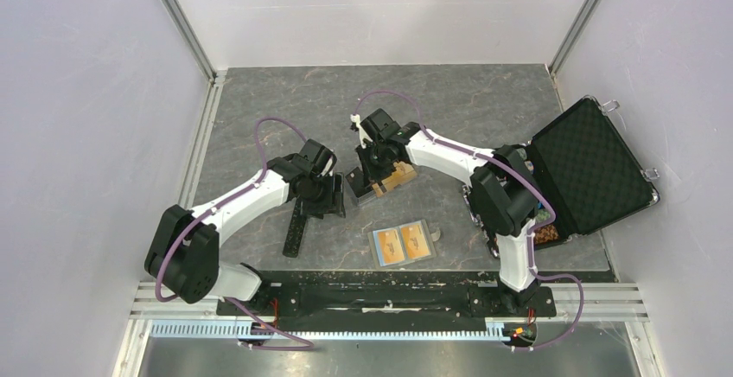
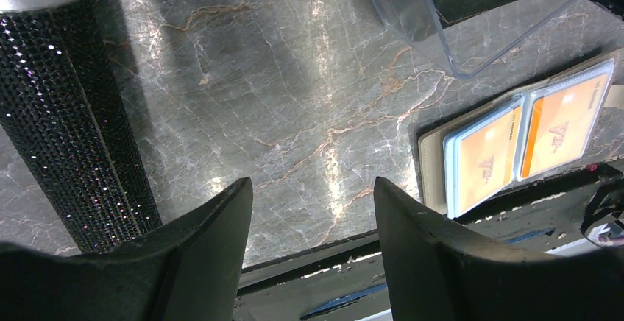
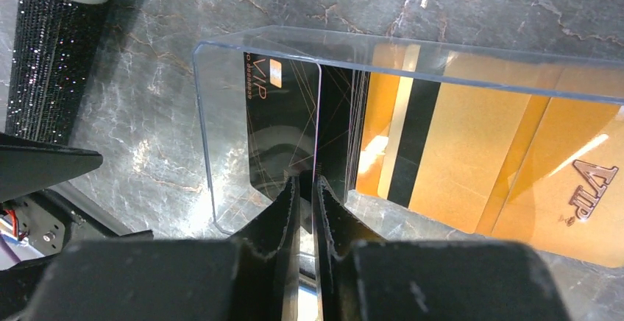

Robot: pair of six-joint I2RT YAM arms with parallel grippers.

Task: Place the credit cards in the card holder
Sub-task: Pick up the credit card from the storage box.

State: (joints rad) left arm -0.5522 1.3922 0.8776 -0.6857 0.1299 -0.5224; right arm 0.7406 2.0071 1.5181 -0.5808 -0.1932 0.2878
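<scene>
Right fingers [image 3: 283, 210] pinch the black card [image 3: 283, 122] inside the clear box [image 3: 221, 115]. Best to draw it straight out, clear of the walls, toward the card holder [image 2: 433, 166] lying open nearer. Left fingers [image 2: 221, 218] gape, empty.

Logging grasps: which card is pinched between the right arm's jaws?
The black rectangular VIP card in the clear plastic box, clamped by the right gripper. The gold cards beside it lie untouched; two orange cards sit in the tan wallet.
</scene>
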